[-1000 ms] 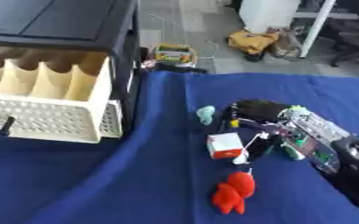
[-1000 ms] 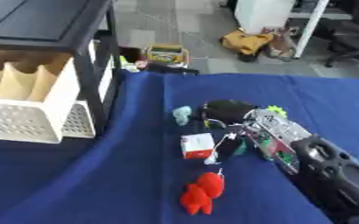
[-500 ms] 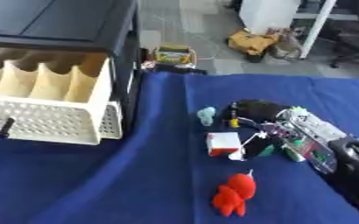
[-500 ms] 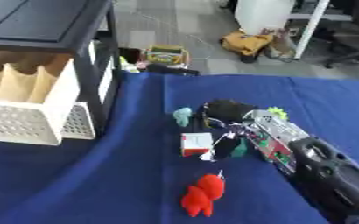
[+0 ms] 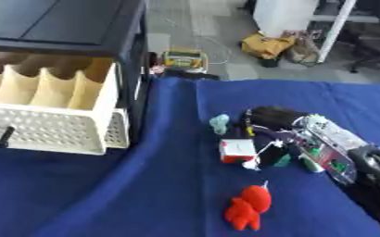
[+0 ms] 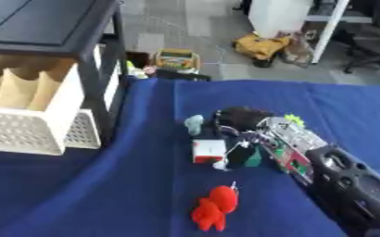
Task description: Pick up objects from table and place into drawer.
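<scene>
Reaching in from the counter's right edge, the right hand (image 5: 268,139) sits over a small red-and-white box (image 5: 237,150) near the counter's middle; we cannot tell whether its fingers have closed on it. A pale teal piece (image 5: 219,123) lies just beyond, a red figure (image 5: 248,208) nearer the front edge. We judge the white drawer (image 5: 47,122), pulled out at the left edge, stands ready to receive them. No left hand shows.

This looks like an office or lab room. Behind the blue-covered table (image 5: 177,194) there is a grey floor (image 5: 201,28), a white desk leg (image 5: 332,30), an office chair (image 6: 370,48) and loose cables (image 5: 195,39).
</scene>
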Motion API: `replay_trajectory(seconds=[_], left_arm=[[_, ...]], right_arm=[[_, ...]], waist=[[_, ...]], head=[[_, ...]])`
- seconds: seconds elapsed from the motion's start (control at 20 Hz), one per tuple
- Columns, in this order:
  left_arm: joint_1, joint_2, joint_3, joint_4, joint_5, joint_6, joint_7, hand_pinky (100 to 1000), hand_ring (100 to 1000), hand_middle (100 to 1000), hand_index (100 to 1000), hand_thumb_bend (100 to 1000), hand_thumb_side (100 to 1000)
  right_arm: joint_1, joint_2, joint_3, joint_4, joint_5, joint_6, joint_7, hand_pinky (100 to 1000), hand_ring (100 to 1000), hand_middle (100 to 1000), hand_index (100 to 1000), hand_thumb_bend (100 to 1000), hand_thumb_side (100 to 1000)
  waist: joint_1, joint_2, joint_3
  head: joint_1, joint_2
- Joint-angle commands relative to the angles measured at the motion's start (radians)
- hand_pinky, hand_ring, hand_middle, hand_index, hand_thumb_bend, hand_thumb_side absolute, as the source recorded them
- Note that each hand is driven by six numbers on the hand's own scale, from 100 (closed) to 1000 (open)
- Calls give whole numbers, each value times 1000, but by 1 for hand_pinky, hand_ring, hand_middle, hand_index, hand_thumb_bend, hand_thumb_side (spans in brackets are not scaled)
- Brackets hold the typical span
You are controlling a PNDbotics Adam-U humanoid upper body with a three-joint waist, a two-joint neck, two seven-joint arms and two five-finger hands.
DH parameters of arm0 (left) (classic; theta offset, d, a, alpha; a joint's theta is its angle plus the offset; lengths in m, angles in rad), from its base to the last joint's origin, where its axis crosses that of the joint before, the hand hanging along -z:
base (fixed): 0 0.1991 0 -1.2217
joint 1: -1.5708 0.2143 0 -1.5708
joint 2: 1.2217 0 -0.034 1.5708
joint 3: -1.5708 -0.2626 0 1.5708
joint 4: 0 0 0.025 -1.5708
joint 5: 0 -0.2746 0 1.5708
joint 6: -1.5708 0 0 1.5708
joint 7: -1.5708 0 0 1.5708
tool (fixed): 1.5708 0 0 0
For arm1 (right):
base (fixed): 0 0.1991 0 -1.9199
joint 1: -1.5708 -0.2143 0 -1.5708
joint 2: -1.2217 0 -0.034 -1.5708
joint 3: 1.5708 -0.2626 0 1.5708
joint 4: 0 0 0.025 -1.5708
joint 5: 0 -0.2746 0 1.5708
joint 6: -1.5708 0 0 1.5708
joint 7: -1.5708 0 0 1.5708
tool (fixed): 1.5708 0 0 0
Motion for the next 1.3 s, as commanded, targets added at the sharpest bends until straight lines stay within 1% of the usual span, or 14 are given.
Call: replay_trajectory(seconds=[0.05, 0.1, 0.15, 0.45, 0.75, 1.0, 1.3], left_arm=[[-3, 16, 14, -14, 7, -77, -84, 572, 653, 738, 812, 100, 575], [-3, 16, 14, -14, 9, -77, -85, 572, 653, 738, 811, 100, 577], [-2, 16, 14, -14, 11, -77, -85, 572, 653, 738, 811, 100, 578], [2, 13, 13, -14, 16, -77, -88, 571, 653, 738, 810, 100, 581], [6, 13, 10, -14, 14, -77, -83, 571, 653, 739, 810, 100, 585], [8, 17, 6, -14, 10, -77, -72, 571, 653, 738, 810, 100, 589], [12, 24, -3, -14, 6, -77, -56, 571, 654, 739, 811, 100, 596]], right_arm=[[-10, -21, -8, 4, -12, 12, -15, 758, 734, 439, 601, 364, 413], [-11, -21, -10, 3, -15, 16, -22, 749, 711, 400, 554, 351, 399], [-11, -21, -12, 1, -18, 22, -32, 747, 706, 392, 545, 351, 396], [-10, -24, -12, -12, -30, 41, -60, 743, 696, 381, 535, 352, 388], [-7, -31, -21, -43, -54, 47, -67, 741, 687, 369, 524, 321, 372], [-4, -51, -37, -111, -103, 71, -59, 740, 676, 349, 507, 291, 361], [-6, -81, -49, -200, -160, 111, -36, 738, 670, 343, 503, 279, 366]], waist=[[7, -15, 1], [8, -16, 1], [8, -17, 1], [7, -26, -1], [4, -36, -4], [1, -48, -9], [-2, -65, -14]], head=[[-2, -10], [-1, -10], [-1, -10], [4, -10], [9, -12], [22, -12], [33, -9]])
